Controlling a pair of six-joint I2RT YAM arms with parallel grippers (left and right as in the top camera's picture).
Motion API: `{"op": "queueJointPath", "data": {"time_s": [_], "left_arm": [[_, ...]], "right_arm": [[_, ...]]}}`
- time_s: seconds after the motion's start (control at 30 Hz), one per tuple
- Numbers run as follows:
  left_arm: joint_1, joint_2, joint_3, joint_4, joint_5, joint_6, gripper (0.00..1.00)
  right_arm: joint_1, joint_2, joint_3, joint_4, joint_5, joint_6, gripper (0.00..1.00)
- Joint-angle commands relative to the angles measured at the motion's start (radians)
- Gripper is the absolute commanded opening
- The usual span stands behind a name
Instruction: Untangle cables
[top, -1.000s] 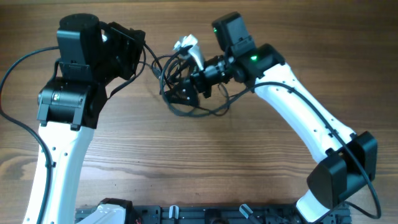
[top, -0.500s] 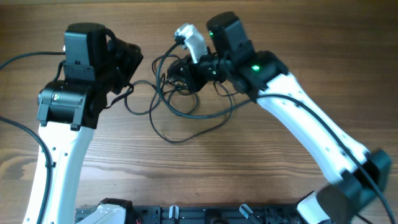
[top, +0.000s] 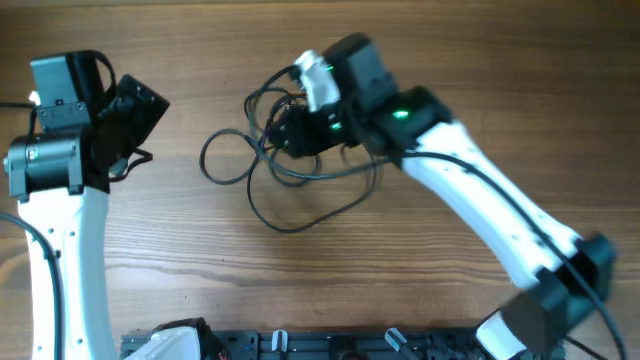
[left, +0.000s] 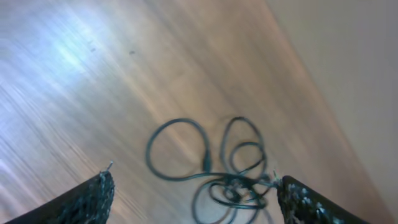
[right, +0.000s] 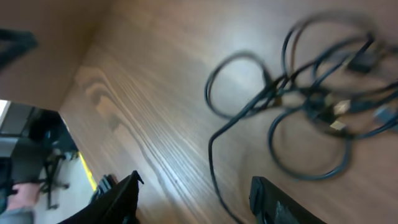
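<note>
The cables (top: 262, 150) lie as a loose black tangle on the wooden table, with one loop out to the left and a bigger one toward the front. My left gripper (top: 138, 108) hangs well left of them, apart from them. In the left wrist view it (left: 196, 177) is open and empty, and the cables (left: 239, 177) lie on the wood beyond. My right gripper (top: 292, 132) hovers over the tangle's right part. In its own view it (right: 194, 180) is open with nothing held. The cables (right: 311, 102) lie on the table, and one strand runs below the jaws.
A black rail (top: 300, 345) runs along the table's front edge. The right wrist view shows the table's edge (right: 87, 68) and a room floor beyond it. Thick black arm wires (top: 15, 105) trail off to the left.
My left gripper has opened, let go of the cables and drawn back to the left. My right gripper has partly closed over the tangle. The cables now lie more spread out.
</note>
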Motion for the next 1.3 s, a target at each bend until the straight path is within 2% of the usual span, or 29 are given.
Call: {"op": "queueJointPath", "data": {"time_s": [0.0,0.1,0.23,0.4,0.53,0.57,0.6,0.7,0.77,0.87,1.0,1.1,1.27], "left_arm": [[0.014,0.064,-0.042,-0.017,0.025,0.071,0.86],[0.014,0.116,-0.075,-0.008,0.021,0.098,0.87],[0.029,0.181,-0.08,-0.006,0.021,0.097,0.87],[0.09,0.191,-0.08,0.026,0.022,0.12,0.87],[0.154,0.191,-0.08,0.036,0.022,0.12,0.87],[0.164,0.191,-0.08,0.035,0.022,0.12,0.88],[0.173,0.191,-0.08,0.035,0.022,0.121,0.88],[0.182,0.191,-0.08,0.035,0.021,0.123,0.88],[0.182,0.191,-0.08,0.035,0.022,0.123,0.88],[0.182,0.191,-0.08,0.033,0.025,0.123,0.86],[0.182,0.191,-0.08,0.026,0.089,0.202,0.73],[0.175,0.191,-0.08,0.019,0.109,0.203,0.75],[0.173,0.191,-0.08,0.011,0.116,0.203,0.77]], "right_arm": [[0.085,0.137,-0.002,-0.014,0.0,0.074,0.6],[0.158,0.232,-0.002,-0.019,0.063,0.077,0.64],[0.214,0.348,-0.002,0.01,0.175,0.134,0.65],[0.228,0.442,-0.002,0.155,0.193,0.156,0.71],[0.23,0.459,-0.002,0.256,0.192,0.183,0.69],[0.23,0.459,-0.002,0.278,0.193,0.183,0.66],[0.23,0.458,-0.002,0.296,0.192,0.182,0.5],[0.23,0.442,-0.002,0.292,0.13,0.182,0.19],[0.227,0.402,-0.002,0.26,0.132,0.174,0.04],[0.224,0.274,-0.002,0.198,0.132,0.105,0.05],[0.207,0.046,0.001,0.172,0.138,0.038,0.05],[0.142,-0.15,0.033,0.174,0.217,0.031,0.04],[-0.034,-0.353,0.043,0.182,0.341,0.024,0.04]]}}
